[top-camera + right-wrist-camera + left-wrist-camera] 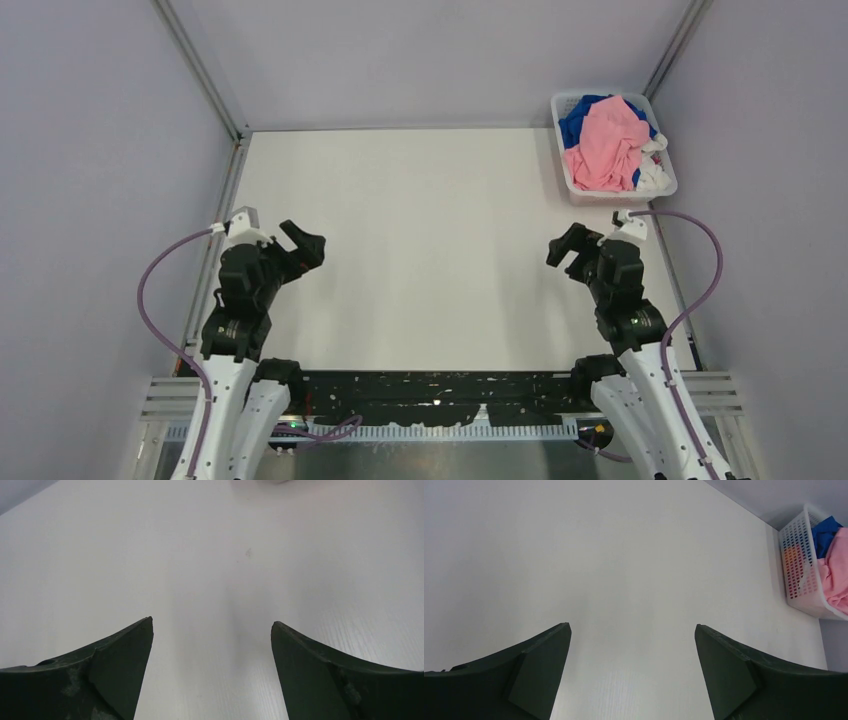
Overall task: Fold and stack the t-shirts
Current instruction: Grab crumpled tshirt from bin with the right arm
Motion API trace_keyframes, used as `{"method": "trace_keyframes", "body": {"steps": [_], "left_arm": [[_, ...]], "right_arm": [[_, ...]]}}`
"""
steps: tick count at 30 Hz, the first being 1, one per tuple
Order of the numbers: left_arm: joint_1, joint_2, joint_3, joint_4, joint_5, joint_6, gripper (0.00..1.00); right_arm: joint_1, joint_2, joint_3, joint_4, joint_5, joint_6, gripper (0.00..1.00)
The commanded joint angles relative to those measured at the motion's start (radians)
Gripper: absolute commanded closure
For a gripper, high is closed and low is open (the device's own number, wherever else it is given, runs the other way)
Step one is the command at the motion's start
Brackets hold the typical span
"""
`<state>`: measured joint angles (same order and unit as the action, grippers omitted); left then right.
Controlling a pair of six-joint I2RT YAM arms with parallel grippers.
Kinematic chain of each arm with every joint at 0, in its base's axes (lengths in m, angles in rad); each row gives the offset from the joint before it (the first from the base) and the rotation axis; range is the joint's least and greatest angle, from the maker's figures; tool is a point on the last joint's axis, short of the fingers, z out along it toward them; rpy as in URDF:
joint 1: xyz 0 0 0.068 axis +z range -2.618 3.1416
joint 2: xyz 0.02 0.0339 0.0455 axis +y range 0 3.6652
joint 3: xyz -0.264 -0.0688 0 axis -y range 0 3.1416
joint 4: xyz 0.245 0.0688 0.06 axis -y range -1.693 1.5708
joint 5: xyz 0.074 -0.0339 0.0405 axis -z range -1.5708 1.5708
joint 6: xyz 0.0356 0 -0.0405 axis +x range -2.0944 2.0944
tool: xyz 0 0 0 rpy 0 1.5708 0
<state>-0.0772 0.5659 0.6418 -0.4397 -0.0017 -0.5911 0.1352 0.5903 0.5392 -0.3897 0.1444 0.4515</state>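
Black fingers (pixel 310 670) of my right gripper (pixel 570 250) are spread wide, holding nothing. Same for my left gripper (pixel 300 245), both hovering over the white table (pixel 420 250) short of the basket (pixel 620 196). All the t-shirts sit crumpled in the basket: pink t-shirt (pixel 607 150) on top, blue t-shirt (pixel 578 118) at its far-left corner, white t-shirt (pixel 652 178) at its near-right edge. The basket is just ahead-right of my right fingers and well apart from my left, so right arm is nearer. The heap's long axis follows the basket's, near-to-far; can't tell which way any collar points.
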Motion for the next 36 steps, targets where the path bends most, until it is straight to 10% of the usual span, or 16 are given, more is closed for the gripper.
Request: {"method": "trace_keyframes", "body": {"steps": [1,11,23,30,34,36], "left_arm": [[0.001,-0.028,-0.007,0.040,0.052,0.025,0.01],[0.000,-0.018,-0.020,0.064,0.059,0.036,0.01],[0.000,-0.005,-0.061,0.144,0.074,0.046,0.01],[0.000,0.044,-0.052,0.150,0.054,0.054,0.01],[0.000,0.065,-0.045,0.144,0.045,0.056,0.01],[0.000,0.070,-0.041,0.142,0.042,0.056,0.01]], "right_arm": [[-0.003,-0.004,0.054,0.070,0.073,0.002,0.05],[-0.148,0.455,0.349,0.252,0.080,-0.014,0.05],[-0.276,1.277,1.195,0.035,0.184,-0.190,0.01],[-0.290,1.503,1.422,-0.037,0.235,-0.215,0.10],[-0.295,1.571,1.477,-0.044,0.222,-0.214,0.28],[-0.296,1.579,1.491,-0.037,0.208,-0.213,0.54]]}}
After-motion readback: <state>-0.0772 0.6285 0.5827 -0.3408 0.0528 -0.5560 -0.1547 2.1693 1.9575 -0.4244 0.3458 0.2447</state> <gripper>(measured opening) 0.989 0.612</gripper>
